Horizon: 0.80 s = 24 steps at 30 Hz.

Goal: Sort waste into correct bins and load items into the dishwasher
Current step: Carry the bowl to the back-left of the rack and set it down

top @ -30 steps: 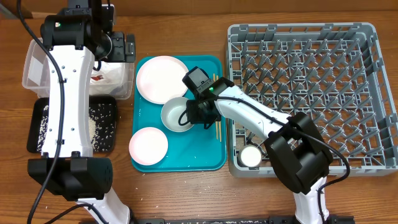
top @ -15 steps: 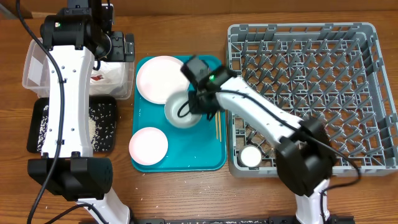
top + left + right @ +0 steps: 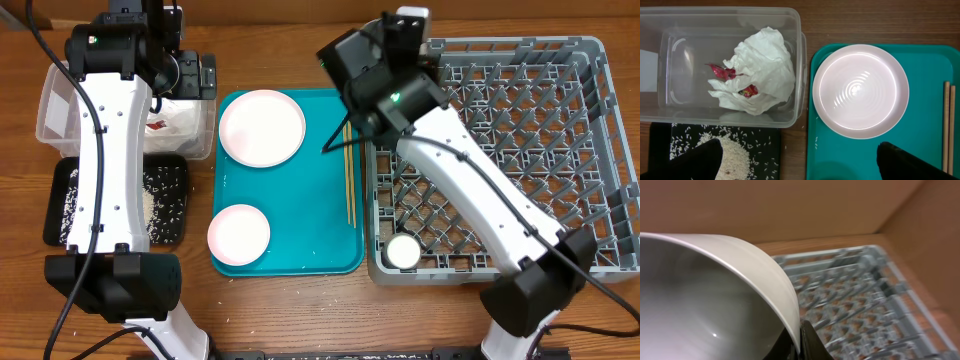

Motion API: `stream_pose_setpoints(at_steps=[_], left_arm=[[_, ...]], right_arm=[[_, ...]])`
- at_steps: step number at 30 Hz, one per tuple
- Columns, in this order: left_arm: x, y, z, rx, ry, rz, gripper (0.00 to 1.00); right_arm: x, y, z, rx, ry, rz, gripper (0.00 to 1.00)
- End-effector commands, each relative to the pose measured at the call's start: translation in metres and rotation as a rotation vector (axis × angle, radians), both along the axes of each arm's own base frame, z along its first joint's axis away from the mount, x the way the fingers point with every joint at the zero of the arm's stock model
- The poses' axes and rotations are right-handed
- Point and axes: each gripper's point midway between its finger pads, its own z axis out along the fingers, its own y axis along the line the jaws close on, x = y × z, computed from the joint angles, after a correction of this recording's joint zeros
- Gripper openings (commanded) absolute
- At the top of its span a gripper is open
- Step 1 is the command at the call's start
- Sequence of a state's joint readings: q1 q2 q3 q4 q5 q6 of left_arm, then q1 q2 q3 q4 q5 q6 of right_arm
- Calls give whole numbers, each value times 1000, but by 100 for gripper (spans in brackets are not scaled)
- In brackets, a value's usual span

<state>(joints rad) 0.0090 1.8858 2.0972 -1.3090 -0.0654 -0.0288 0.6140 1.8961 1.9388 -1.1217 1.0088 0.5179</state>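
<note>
Brown wooden table (image 3: pixel 300 310) carries 4 things: clear plastic rectangular tub (image 3: pixel 685 55) and black rectangular tray (image 3: pixel 660 136) beneath the left gripper (image 3: pixel 800 147), teal serving tray (image 3: pixel 840 150) and grey plastic dish rack (image 3: pixel 590 150) to its right.

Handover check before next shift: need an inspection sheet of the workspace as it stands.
Surface: wooden table, teal tray at centre.
Job's things: napkin and wrapper scrap in clear tub; rice in black tray; large plate, small plate, chopsticks on teal tray; cup in rack; bowl held over rack.
Clutter: nothing seen.
Grippers: left gripper open, empty; right gripper shut on bowl rim.
Cables: black cable along left arm.
Surroundings: brown panels beyond rack.
</note>
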Motion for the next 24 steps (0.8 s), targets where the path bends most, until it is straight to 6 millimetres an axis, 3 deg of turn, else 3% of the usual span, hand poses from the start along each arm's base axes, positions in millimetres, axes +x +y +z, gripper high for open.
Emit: stream_pose_setpoints(at_steps=[1,4,7,12,16,24], left_arm=[[1,4,12,9,-35,14,100],[1,4,12,9,-35,14,100],[1,4,12,9,-35,14,100],[1,4,12,9,-35,14,100],[1,4,12,9,-35,14,100],[1,4,12,9,-35,14,100]], right_arm=[[24,-48,-15,-145,2,-143,4],[48,-69,-32,-209,50,-153,4],[68,-77,-42,-238,54,-151,4],[95,-66,-49,-230,22,-89,4],[103,-58,-60,-211,35,-50,4],[105,-64,-87,-284,89,-89,4]])
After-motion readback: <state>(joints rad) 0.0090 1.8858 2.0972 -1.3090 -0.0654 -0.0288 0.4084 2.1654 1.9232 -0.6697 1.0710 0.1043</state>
